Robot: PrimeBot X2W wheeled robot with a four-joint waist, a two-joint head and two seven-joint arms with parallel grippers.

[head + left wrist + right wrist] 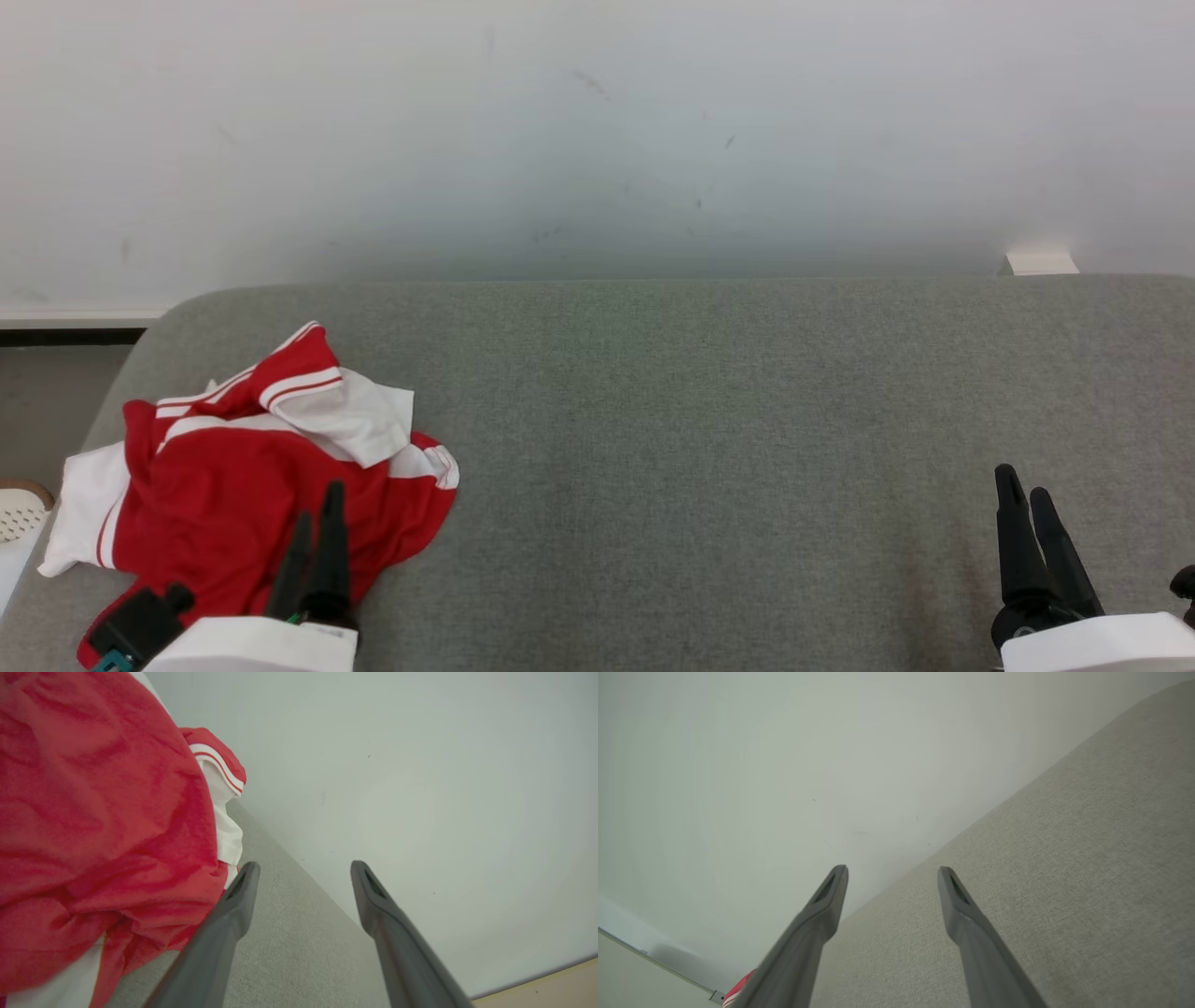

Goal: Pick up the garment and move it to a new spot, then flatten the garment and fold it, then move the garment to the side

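The garment (233,476) is a red and white shirt, crumpled in a heap at the left end of the grey fabric surface (709,448). My left gripper (317,527) hovers over the garment's near right part, open with nothing between its fingers. In the left wrist view the garment (93,826) bulges at the left, just beside the left fingertip (245,877) of the open left gripper (303,870). My right gripper (1022,490) is far off at the lower right, open over bare fabric. The right wrist view has the right gripper (892,875) open, with a red scrap of garment (738,991) at the bottom left.
A pale wall (597,131) rises right behind the grey surface. The surface's rounded left edge (121,392) drops off beside the garment, and a white perforated object (19,513) sits below it. A small white block (1041,263) stands at the back right.
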